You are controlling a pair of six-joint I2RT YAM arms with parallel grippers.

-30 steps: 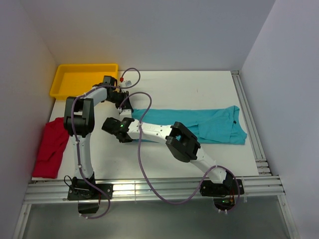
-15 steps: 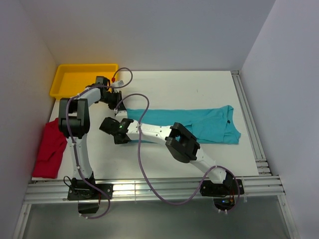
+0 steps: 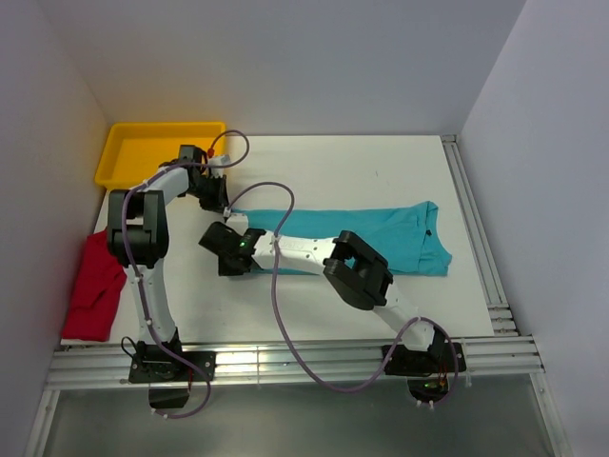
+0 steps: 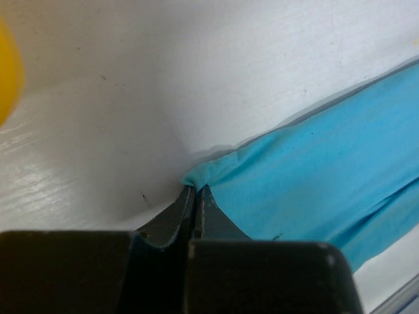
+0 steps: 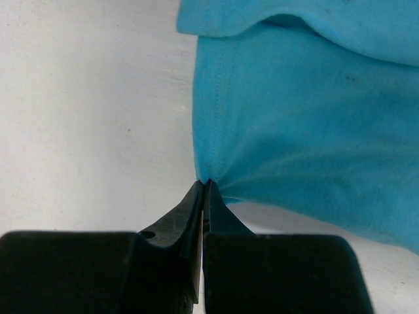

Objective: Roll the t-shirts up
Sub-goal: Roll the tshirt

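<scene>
Nearest to me, the red t-shirt (image 3: 95,281) lies crumpled at the left edge of the table (image 3: 381,167). It is not rolled. My right gripper (image 5: 203,183) is pinched tight on the near corner of the teal t-shirt (image 3: 381,233). A bit farther out, my left gripper (image 4: 195,190) is pinched tight on its far corner. The teal shirt lies in a long flat strip mid-table. I think no rolling has begun. The yellow tray (image 3: 162,127) sits far left.
</scene>
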